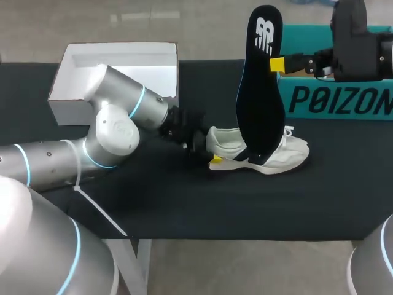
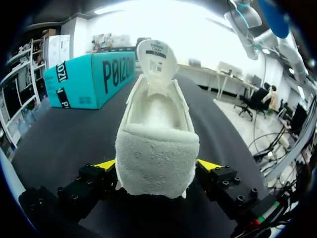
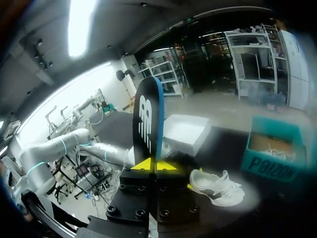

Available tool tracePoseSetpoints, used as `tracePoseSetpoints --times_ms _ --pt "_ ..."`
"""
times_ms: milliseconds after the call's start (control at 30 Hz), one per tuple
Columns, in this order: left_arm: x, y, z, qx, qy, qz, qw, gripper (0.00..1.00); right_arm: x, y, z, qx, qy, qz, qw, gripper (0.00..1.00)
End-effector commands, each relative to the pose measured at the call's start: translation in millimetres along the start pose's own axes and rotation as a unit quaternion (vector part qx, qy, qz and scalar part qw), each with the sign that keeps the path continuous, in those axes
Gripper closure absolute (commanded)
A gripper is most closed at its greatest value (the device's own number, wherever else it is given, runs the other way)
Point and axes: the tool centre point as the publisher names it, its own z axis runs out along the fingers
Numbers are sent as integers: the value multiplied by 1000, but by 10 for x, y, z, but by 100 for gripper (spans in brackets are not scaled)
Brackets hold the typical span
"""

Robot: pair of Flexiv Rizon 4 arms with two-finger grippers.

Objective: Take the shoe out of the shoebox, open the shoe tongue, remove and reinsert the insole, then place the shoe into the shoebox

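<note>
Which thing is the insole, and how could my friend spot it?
Find the black table, then the white shoe near its middle. Over the shoe, the right gripper holds the insole upright: the only flat, black, foot-shaped thing, with a white logo near its top.

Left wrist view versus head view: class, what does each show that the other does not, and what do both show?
Left wrist only: the raised tongue of the shoe. Head only: the white shoebox and the whole printed face of the insole, upright in the right gripper. Both: the shoe, the teal box and the left gripper at the heel.
</note>
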Motion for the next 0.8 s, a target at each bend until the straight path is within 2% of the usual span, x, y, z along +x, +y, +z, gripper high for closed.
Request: tracePoseSetpoints --times_ms 33,133,267,367,400,800 --pt "53 -148 -265 -186 19 2 982 0 8 -4 9 0 -2 1 1000 100" --pt "86 -179 -323 -231 25 4 973 0 8 -4 9 0 -2 1 1000 100" --pt "121 -258 -394 -316 19 16 948 0 8 -4 9 0 -2 1 1000 100" --pt "108 -335 -475 -323 10 16 946 0 8 -4 9 0 -2 1 1000 100" --pt "91 -377 -517 -308 0 13 951 0 8 -4 9 0 -2 1 1000 100" --pt "91 -377 -517 -308 0 13 951 0 8 -4 9 0 -2 1 1000 100"
